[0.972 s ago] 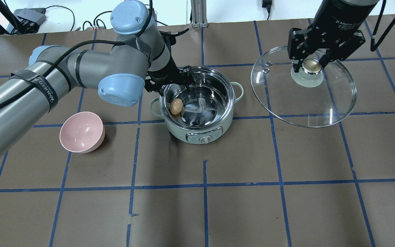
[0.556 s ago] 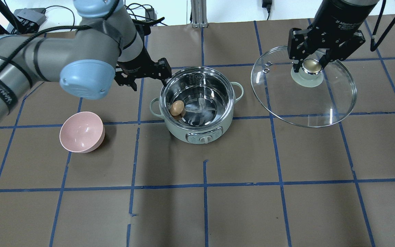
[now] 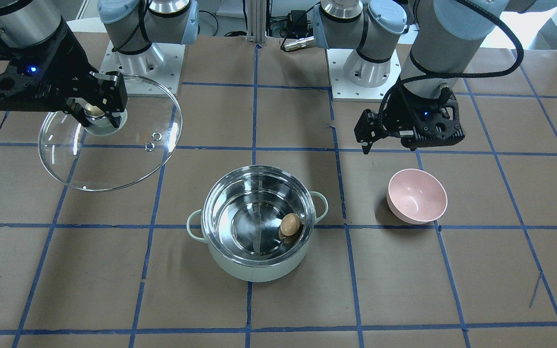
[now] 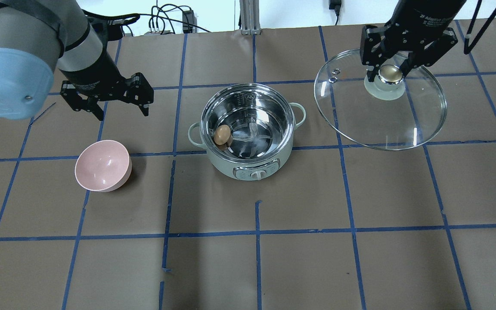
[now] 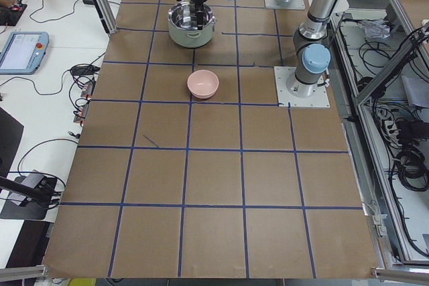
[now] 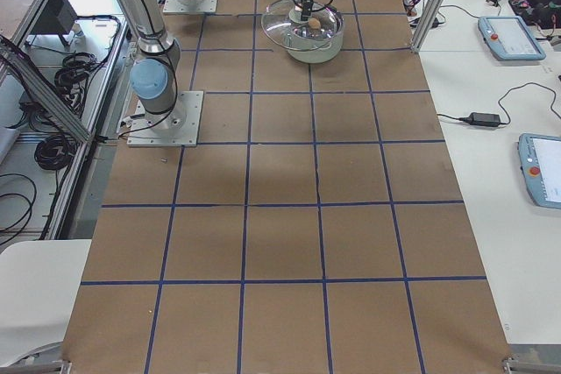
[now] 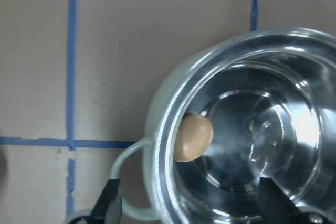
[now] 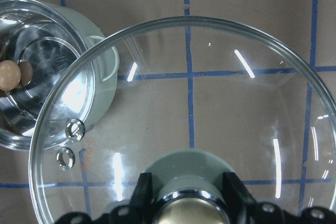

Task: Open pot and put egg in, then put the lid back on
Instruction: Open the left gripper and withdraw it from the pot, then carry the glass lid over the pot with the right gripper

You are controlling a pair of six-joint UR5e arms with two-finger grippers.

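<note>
A wide round pot, pale mint-green outside and shiny steel inside [image 4: 222, 162], stands open near the middle of the brown paper-covered table marked with blue tape lines [image 4: 317, 258]; its 2 small loop handles point to the robot's left and right, and a panel with a dial sits on the wall turned toward the robot. The small light-brown oval egg [image 4: 221, 134] lies inside the pot on the steel floor, against the wall on the robot's left side, close to the handle there; nothing touches it. The round clear glass lid with a steel rim [image 4: 385, 125] is off the pot and well to the robot's right of it, tilted, its 2 small metal vent rings on the side nearest the pot; whether its low edge touches the table cannot be told. The right gripper [image 4: 391, 76] comes down from above and clamps the lid's cream-gold knob [image 4: 391, 73] between its 2 fingers, the knob sitting on a pale green base. The left gripper [image 4: 123, 113] hangs over bare table, to the robot's left of the pot and beyond a small pink bowl [image 4: 103, 165]; its jaws are spread wide and hold nothing; its wrist camera looks down on the pot's left handle and the egg. The pink bowl rests on the table, well apart from the pot.
</note>
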